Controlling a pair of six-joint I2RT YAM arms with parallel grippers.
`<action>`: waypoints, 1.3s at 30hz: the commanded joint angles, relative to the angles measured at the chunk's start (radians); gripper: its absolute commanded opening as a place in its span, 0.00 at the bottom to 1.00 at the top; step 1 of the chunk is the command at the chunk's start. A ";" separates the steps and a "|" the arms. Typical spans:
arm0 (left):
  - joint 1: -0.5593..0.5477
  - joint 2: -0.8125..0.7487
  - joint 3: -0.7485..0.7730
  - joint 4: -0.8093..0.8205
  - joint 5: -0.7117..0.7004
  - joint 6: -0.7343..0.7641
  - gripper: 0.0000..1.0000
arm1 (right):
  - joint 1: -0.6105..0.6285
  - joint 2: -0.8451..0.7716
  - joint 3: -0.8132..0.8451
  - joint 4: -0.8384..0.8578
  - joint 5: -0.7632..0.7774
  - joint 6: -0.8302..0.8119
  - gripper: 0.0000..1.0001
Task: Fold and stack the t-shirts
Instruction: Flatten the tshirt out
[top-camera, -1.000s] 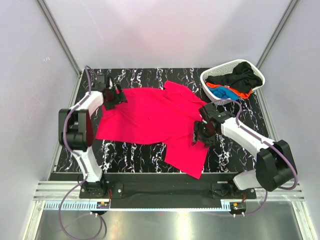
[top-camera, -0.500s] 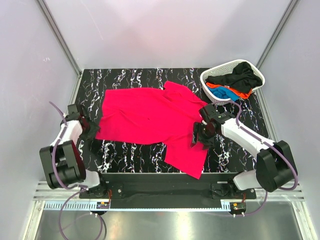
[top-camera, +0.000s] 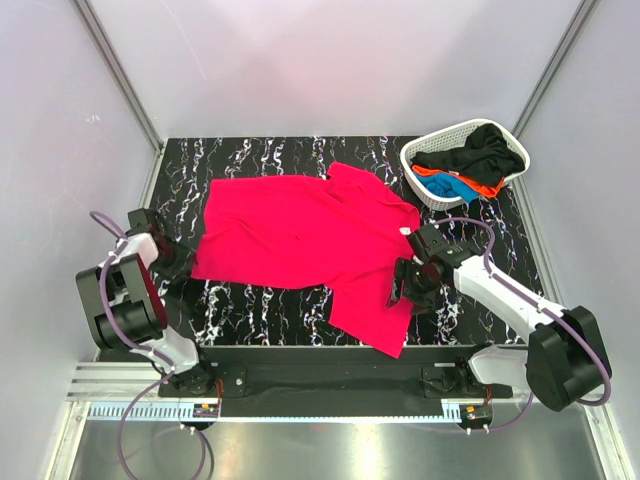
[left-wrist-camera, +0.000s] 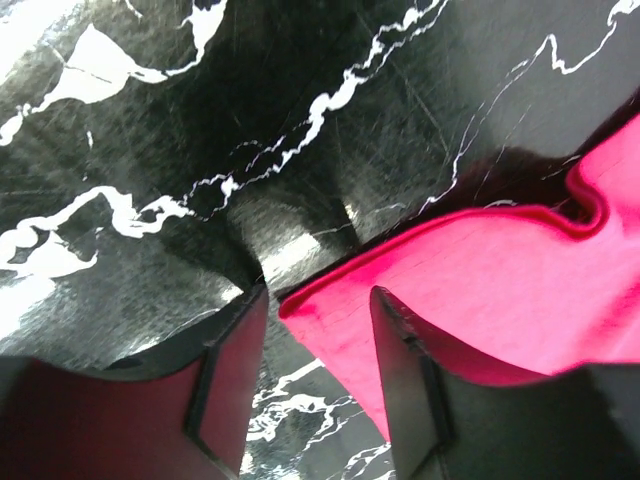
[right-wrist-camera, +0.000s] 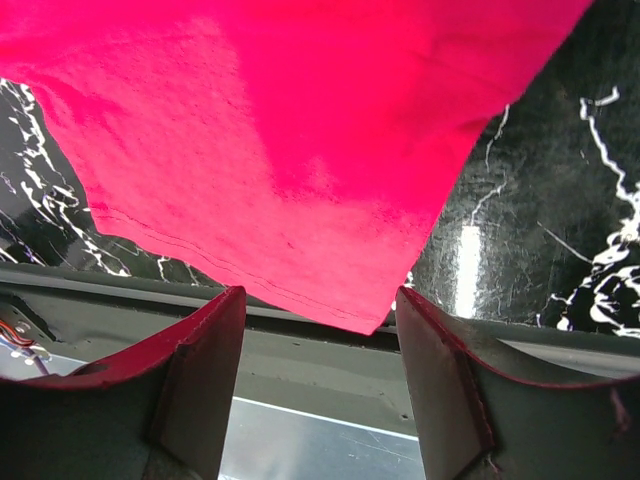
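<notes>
**Red t-shirt spread flat, both grippers at its edges**

The black marble table (top-camera: 280, 300) carries one large pinkish-red t-shirt (top-camera: 300, 230), laid flat and opened out. Its long axis runs across the table from left to right, tilted a little. The straight hem points to the left and the sleeves and neck end point to the right. One sleeve reaches toward the far side and the other hangs toward the near edge.

The white lattice basket (top-camera: 425, 197) stands at the far right corner, just beyond the shirt's far sleeve. It holds a black t-shirt (top-camera: 485, 150) on top, with an orange t-shirt (top-camera: 432, 173) and a blue t-shirt (top-camera: 455, 186) showing beneath.

The right gripper (top-camera: 400, 290) sits low at the shirt's right edge, above the near sleeve. In the right wrist view its jaws stand wide apart, released, and the pointed tip of the red cloth (right-wrist-camera: 280, 120) lies between and ahead of them, ungripped.

The left gripper (top-camera: 178, 262) is at the near left corner of the hem. The left wrist view shows its jaws partly apart and not clenched, straddling the corner of the shirt (left-wrist-camera: 500, 290), with bare table visible between the fingers (left-wrist-camera: 230, 380).
</notes>
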 joint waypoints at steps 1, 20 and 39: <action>0.006 0.059 0.000 0.051 0.056 -0.026 0.50 | -0.001 -0.040 -0.013 0.007 -0.010 0.028 0.68; 0.003 -0.079 -0.112 -0.073 -0.069 -0.109 0.51 | -0.001 0.028 0.023 0.016 0.009 0.024 0.69; -0.015 0.017 -0.086 -0.041 -0.080 -0.115 0.42 | -0.001 0.015 0.024 0.016 0.018 0.041 0.68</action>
